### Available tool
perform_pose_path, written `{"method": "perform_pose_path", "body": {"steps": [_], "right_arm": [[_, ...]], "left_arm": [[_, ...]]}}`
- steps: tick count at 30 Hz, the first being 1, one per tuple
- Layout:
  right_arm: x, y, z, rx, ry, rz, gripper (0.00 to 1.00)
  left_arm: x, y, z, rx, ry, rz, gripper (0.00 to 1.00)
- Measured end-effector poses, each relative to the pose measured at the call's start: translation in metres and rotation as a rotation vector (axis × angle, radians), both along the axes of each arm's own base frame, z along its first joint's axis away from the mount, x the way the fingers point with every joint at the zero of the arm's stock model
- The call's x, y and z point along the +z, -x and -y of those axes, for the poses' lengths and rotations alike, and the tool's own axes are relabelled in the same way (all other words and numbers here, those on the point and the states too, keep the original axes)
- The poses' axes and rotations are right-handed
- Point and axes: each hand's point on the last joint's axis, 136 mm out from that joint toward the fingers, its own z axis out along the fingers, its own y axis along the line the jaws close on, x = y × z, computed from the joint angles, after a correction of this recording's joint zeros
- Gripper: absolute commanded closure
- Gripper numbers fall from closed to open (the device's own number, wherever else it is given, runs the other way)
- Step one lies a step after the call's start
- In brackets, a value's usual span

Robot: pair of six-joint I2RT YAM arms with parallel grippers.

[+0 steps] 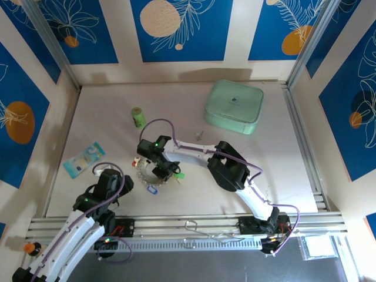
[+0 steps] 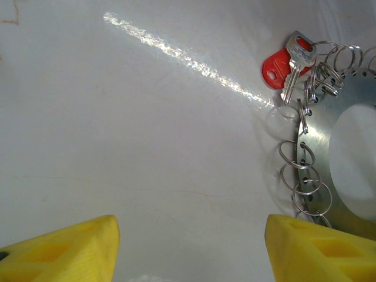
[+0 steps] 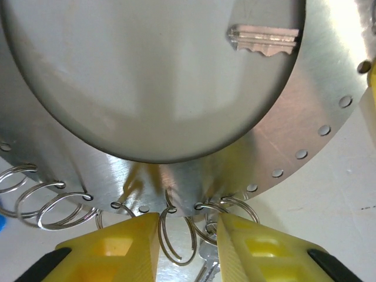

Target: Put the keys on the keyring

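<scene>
From above, the keyring (image 1: 145, 172) lies on the counter (image 1: 264, 170) just ahead of the arm bases, left of centre. My right tool (image 1: 161, 169) is down over its right side and my left tool (image 1: 110, 176) sits just to its left.

On the left wrist camera the left tool (image 2: 191, 229) stands wide open with nothing but bare counter between its yellow fingers (image 2: 70, 247). The keyring (image 2: 346, 100) lies to its right, a flat silvery band with holes that carry small loops. A red-tagged silver key (image 2: 295, 63) hangs off its upper edge.

On the right wrist camera the right tool (image 3: 188, 226) is at the rim of the keyring (image 3: 320, 88), its fingers a little apart with one small loop (image 3: 176, 238) standing between them. I cannot tell whether they pinch it. A blue-tagged key (image 1: 153, 189) lies loose just near of the keyring.
</scene>
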Motion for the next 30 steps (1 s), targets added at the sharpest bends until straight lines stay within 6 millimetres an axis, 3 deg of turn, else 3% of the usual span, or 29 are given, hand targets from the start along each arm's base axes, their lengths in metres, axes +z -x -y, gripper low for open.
{"method": "perform_pose_path", "body": {"steps": [9, 17, 26, 30], "right_arm": [[0.003, -0.002, -0.002, 0.019, 0.004, 0.015, 0.78], [0.005, -0.002, -0.003, 0.030, 0.004, 0.019, 1.00], [0.007, -0.001, -0.004, 0.039, -0.019, 0.036, 1.00], [0.024, 0.003, 0.003, 0.048, -0.066, 0.062, 1.00]], "left_arm": [[0.002, -0.001, 0.000, 0.000, 0.005, 0.011, 0.34], [0.002, -0.001, 0.000, 0.000, 0.006, 0.013, 0.34], [0.009, -0.004, 0.007, -0.052, 0.015, 0.050, 0.34], [0.023, -0.011, 0.019, -0.119, 0.039, 0.092, 0.36]]}}
